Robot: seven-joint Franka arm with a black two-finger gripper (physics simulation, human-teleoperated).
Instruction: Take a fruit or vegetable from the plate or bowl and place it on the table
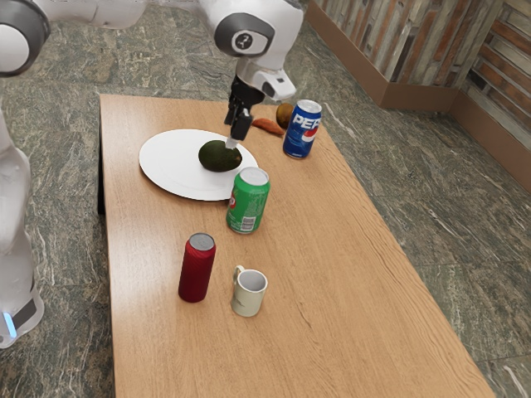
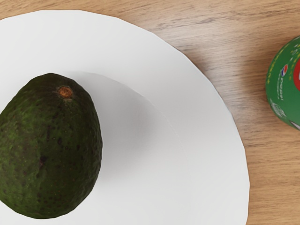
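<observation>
My gripper [image 1: 233, 133] is at the far side of the white plate [image 1: 170, 167] in the exterior view, its lower end just over the avocado's upper edge. Its fingers look spread, with nothing visibly clasped. The dark green avocado [image 1: 217, 157] lies on the plate, toward the side where the green can stands. In the wrist view the avocado [image 2: 49, 150] appears large, stem end visible, resting on the white plate [image 2: 206, 140]. Whether a fingertip touches it cannot be told.
A green can [image 1: 247, 203] stands close to the plate's edge. Beyond are a Pepsi can [image 1: 302, 131], an orange-brown item [image 1: 268, 126] and a brown round item [image 1: 284, 114]. A red can [image 1: 197, 269] and a mug [image 1: 249, 294] stand nearer the camera on the wooden table [image 1: 332, 274].
</observation>
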